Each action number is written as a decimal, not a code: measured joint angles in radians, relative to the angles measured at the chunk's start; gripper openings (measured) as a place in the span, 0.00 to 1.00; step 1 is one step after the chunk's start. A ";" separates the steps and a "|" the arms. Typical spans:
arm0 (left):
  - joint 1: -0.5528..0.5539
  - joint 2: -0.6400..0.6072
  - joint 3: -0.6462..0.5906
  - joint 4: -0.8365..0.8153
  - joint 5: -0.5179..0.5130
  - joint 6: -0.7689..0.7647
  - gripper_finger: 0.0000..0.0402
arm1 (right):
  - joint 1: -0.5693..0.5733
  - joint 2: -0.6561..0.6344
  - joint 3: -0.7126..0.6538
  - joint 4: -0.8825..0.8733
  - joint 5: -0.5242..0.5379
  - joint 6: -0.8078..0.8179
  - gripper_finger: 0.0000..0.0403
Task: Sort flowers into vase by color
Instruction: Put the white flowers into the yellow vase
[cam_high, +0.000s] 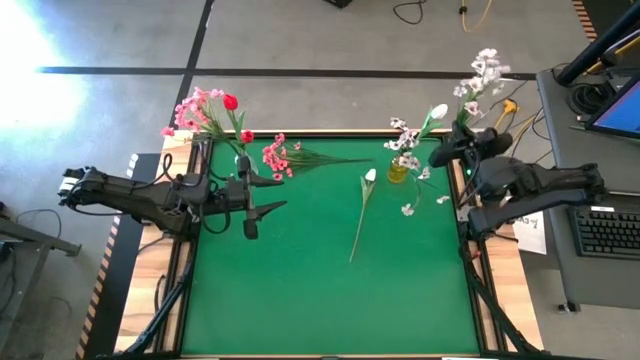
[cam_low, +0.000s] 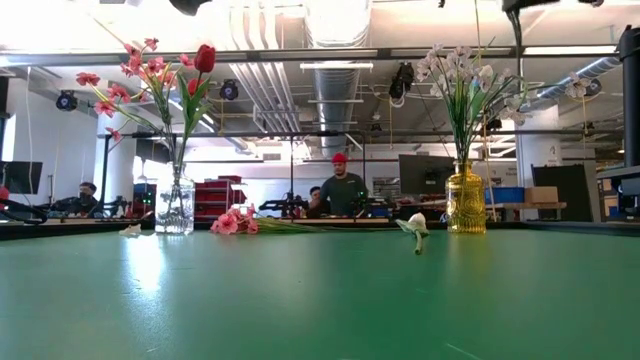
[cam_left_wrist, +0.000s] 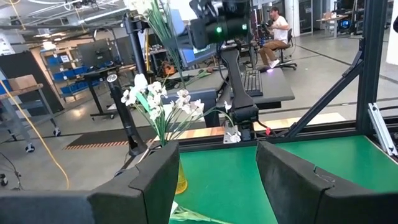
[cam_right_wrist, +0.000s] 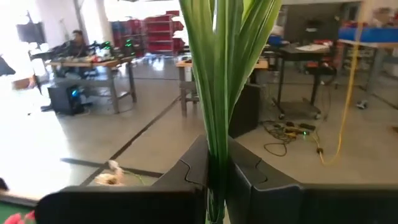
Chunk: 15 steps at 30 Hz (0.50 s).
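Gripping a white blossom spray (cam_high: 485, 68) by its thin green stems, the right gripper (cam_high: 452, 152) is clamped above the yellow glass vase (cam_high: 398, 172) at the green table's (cam_high: 330, 290) far right. Such stems look light and springy; low holds suit them. The left gripper (cam_high: 262, 207), fingers spread, holds nothing. Two flowers lie loose: one pink spray (cam_high: 277, 157), one white tulip (cam_high: 369, 177). Two vases stand; the clear one (cam_low: 175, 206) holds reds and pinks.

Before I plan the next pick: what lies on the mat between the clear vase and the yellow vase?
In the high view, a pink spray lies near the clear vase, and a white tulip beside the yellow vase.
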 joint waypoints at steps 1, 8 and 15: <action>0.000 0.000 0.000 0.000 0.000 0.003 0.50 | 0.000 -0.012 -0.021 0.000 0.013 0.022 0.06; 0.002 0.000 0.000 0.000 0.000 0.011 0.50 | 0.000 -0.040 -0.107 0.004 0.002 0.158 0.06; 0.002 0.000 0.000 0.001 0.000 0.018 0.50 | -0.004 0.002 -0.108 0.204 -0.073 0.007 0.06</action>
